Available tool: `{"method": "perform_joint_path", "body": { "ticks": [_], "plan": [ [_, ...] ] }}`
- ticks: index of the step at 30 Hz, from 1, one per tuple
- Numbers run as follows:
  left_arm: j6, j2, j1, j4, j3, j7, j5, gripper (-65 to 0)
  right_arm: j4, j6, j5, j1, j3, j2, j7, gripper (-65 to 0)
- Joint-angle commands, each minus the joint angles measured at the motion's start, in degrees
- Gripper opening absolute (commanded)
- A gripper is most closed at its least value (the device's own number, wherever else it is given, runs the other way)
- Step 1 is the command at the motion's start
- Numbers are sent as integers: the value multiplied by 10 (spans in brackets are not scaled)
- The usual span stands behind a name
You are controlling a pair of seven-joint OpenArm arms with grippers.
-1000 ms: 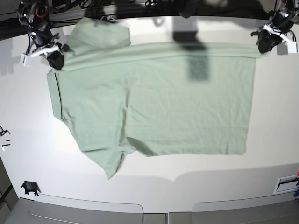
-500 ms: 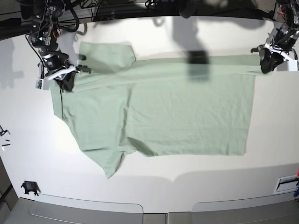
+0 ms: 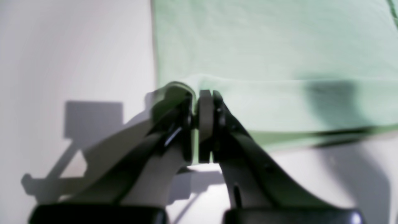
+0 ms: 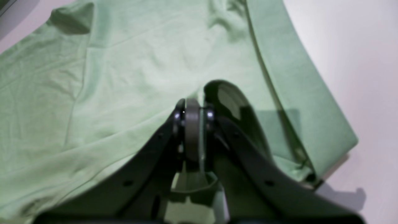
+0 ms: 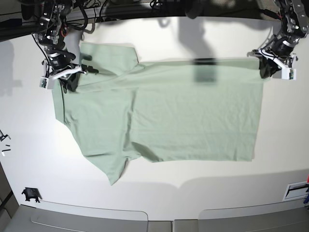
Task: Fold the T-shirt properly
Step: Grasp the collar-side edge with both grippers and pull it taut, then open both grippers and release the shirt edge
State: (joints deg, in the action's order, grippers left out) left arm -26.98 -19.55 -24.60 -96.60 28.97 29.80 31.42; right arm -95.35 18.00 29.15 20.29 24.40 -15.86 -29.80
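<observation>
The pale mint-green T-shirt lies spread on the white table, collar end at the base view's left and hem at its right. My right gripper is shut on the shirt's far edge near the shoulder. The right wrist view shows cloth pinched between the closed fingers of that gripper. My left gripper is shut on the far hem corner. In the left wrist view its tips clamp the raised edge of the fabric. One sleeve points toward the front edge.
A small black part lies near the front left. A white box sits at the right edge. Two grey trays line the front. Cables and arm bases crowd the far edge.
Both grippers have moved off the far edge toward the table's middle, pulling the shirt's far edge with them. The right-hand one in the base view has also shifted left, and the far sleeve has shifted.
</observation>
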Motion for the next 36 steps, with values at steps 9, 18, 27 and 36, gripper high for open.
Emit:
{"method": "perform_joint_path", "body": {
  "ticks": [9, 18, 27, 36],
  "plan": [
    [21, -23, 1, -8, 5, -16, 10, -650, -9, 2, -9, -5, 3, -8, 30, -650],
    [21, -23, 1, -8, 5, -16, 10, -456, -9, 2, -9, -5, 3, -8, 54, -364],
    [22, -73, -3, -9, 10, 78, 12, -456, -105, 2, -9, -4, 66, -11, -19, -314],
    [21, -92, -3, -9, 97, 115, 32, -456, -228, 4, 64, 57, 209, -11, -117, -315]
  ]
}}
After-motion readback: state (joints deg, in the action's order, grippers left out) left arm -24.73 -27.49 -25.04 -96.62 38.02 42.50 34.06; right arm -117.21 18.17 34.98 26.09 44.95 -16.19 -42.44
